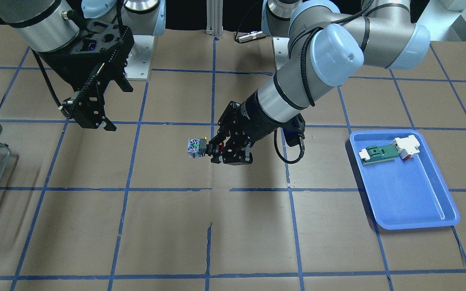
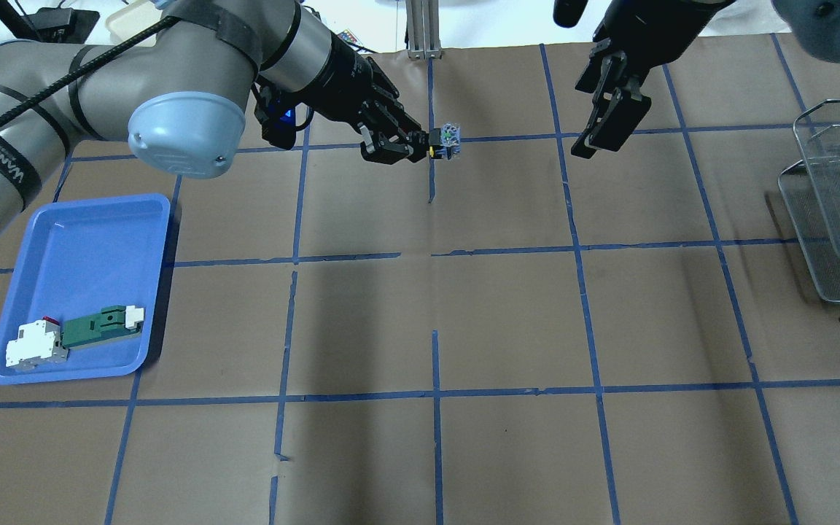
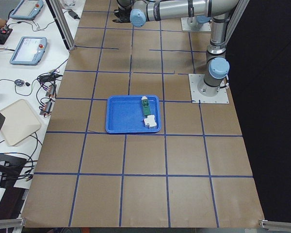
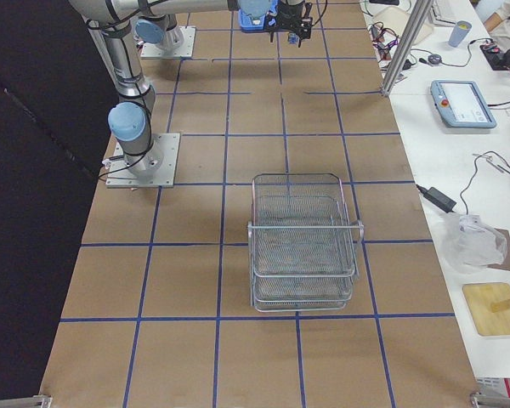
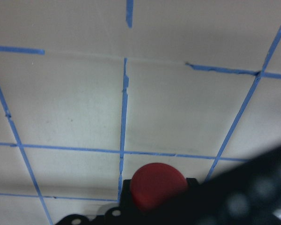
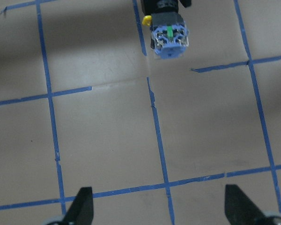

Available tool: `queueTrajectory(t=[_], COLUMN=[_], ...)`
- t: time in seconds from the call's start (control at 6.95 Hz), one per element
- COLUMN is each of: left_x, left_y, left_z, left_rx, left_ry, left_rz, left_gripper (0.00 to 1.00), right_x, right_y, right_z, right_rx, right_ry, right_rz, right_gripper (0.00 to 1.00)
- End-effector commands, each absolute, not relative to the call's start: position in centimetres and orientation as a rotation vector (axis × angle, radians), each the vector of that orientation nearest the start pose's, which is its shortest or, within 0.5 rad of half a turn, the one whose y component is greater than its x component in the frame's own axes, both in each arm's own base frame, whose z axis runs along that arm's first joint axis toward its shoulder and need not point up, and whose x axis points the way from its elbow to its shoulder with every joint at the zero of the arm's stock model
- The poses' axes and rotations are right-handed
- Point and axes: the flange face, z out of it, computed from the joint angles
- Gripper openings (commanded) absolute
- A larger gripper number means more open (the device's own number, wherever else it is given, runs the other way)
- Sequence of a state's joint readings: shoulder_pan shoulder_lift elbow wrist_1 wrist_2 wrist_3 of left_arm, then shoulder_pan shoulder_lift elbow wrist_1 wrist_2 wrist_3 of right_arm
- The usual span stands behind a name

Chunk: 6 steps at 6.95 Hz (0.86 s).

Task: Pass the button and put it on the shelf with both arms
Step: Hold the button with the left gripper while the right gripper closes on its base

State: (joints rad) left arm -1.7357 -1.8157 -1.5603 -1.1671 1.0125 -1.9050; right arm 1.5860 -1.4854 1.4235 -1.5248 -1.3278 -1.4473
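Note:
My left gripper (image 1: 210, 148) is shut on the button (image 1: 194, 147) and holds it level above the table's middle, bluish-silver block pointing away from the fingers. The overhead view shows the same gripper (image 2: 424, 144) and button (image 2: 450, 137). The left wrist view shows its red cap (image 5: 158, 185) between the fingers. My right gripper (image 2: 599, 142) is open and empty, hanging a short way to the button's right, apart from it. The right wrist view shows the button (image 6: 170, 37) ahead of the spread fingertips (image 6: 83, 202). The wire shelf (image 2: 839, 211) stands at the far right.
A blue tray (image 2: 77, 240) at the left holds a green-and-white flat module (image 2: 99, 328) with a white-red block. The table is brown, marked with a blue tape grid. The shelf also shows in the exterior right view (image 4: 302, 246).

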Motion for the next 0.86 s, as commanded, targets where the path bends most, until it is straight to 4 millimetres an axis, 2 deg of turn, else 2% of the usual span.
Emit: queueTrajectory(t=[0.0,0.43,0.58,0.72], left_x=[-31.2,-31.9,-31.9,-32.1], left_y=[-53.9,-53.2,-53.2,-52.7], left_z=[42.8,43.9,44.0,44.9], left_rx=[-2.593,-2.601,-2.603,-2.617], left_ry=[2.327,2.333,2.332,2.326], left_rz=[0.739,0.827,0.829,0.876], left_gripper=[0.0,0.0,0.0,0.0], right_x=[16.9,17.9,18.0,18.3], right_y=[-53.5,-54.0,-53.8,-53.6], right_z=[50.0,50.0,49.0,48.0], right_rx=[-2.205,-2.187,-2.151,-2.017], right_ry=[1.934,1.795,1.814,1.883], right_rz=[-0.286,-0.445,-0.424,-0.419], right_gripper=[0.99,0.96,0.96,0.98])
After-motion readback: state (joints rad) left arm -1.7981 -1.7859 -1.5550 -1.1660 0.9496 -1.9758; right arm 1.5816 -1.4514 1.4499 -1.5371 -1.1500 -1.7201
